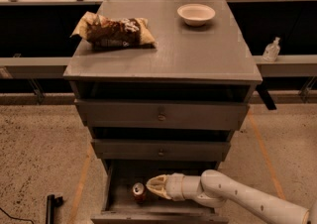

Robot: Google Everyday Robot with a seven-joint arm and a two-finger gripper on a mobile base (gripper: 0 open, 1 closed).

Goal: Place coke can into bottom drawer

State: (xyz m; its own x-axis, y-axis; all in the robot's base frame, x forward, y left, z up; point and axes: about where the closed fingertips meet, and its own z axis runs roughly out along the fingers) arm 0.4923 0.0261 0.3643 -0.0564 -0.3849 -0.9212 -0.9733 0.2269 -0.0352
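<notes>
1. Gripper. The gripper [151, 187] sits inside the open bottom drawer [120, 199], pointing left. It holds nothing. Its fingers are shut together.

2. Task object. The coke can [139, 192] stands upright on the drawer floor, silver top up, just beside the gripper tip and slightly in front of it. Whether the tip touches the can cannot be told. The can is left of centre in the drawer and clear of the left wall.

3. Arm. The white arm [237, 199] enters from the lower right and reaches over the drawer's front right.

4. Cabinet. The middle drawer [159, 149] and top drawer [161, 115], both knobbed, are pushed in. On the cabinet top [198, 54] lie a brown chip bag [115, 31] at the left and a white bowl [196, 14] at the rear right. Neither is part of the task.

5. Progress. The placement appears complete: the can rests in the correct drawer, unsupported by the gripper. What remains, by judgement, is to bring the gripper out without tipping the can. The task sentence does not call for closing the drawer.
</notes>
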